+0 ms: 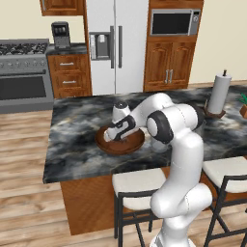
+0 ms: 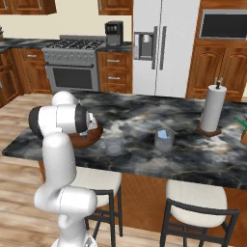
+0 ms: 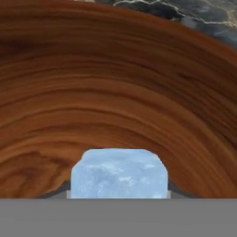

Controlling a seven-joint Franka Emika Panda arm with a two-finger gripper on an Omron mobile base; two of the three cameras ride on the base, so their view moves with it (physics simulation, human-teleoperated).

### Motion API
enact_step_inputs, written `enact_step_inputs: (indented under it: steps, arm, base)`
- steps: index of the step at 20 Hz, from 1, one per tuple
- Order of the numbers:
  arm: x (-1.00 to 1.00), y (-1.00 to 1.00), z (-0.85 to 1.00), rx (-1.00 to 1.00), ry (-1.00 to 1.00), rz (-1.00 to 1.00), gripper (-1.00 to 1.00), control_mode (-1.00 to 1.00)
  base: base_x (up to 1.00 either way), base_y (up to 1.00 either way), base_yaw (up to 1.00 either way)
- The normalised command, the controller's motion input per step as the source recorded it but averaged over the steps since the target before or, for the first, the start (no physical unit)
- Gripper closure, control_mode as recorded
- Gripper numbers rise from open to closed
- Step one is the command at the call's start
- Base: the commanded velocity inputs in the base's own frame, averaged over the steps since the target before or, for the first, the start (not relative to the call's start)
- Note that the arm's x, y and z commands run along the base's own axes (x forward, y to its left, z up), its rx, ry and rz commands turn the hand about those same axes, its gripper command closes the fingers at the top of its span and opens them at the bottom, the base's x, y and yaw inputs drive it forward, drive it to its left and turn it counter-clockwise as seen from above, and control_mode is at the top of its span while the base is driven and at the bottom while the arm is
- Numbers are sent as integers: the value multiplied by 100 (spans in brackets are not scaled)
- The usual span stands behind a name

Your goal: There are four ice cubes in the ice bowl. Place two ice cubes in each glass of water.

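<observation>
My gripper (image 1: 116,137) reaches down into the ice bowl (image 1: 102,143), a wide reddish-brown wooden bowl near the front edge of the dark marble island. In the hand view the wood grain of the ice bowl (image 3: 115,92) lies close below. A pale-blue ice cube (image 3: 119,172) sits between the two fingertips of my gripper (image 3: 119,192), which press its sides. To the right of the ice bowl (image 2: 94,137) stand two clear glasses of water: one (image 2: 114,144) beside it, the other (image 2: 164,139) farther right with a pale-blue patch inside. My arm hides part of the bowl's inside.
A tall white paper-towel roll (image 2: 212,108) stands at the island's right end, with a small plant (image 1: 243,103) beyond it. Two stools (image 1: 140,185) (image 2: 198,198) stand under the front edge. Stove, fridge and cabinets line the far wall.
</observation>
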Motion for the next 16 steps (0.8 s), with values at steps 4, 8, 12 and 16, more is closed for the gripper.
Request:
enact_step_inputs:
  steps: [4, 8, 12, 16]
  arm:
    - [0, -6, 0, 8, 0, -1, 100, -100]
    - [0, -14, 0, 11, 0, -1, 100, -100]
    - [-16, -34, 32, 13, -3, -3, 100, -100]
    - [-42, -28, 96, 8, -3, -4, 100, -100]
  base:
    - [0, 0, 0]
    - [0, 0, 0]
    - [0, 0, 0]
    - [0, 0, 0]
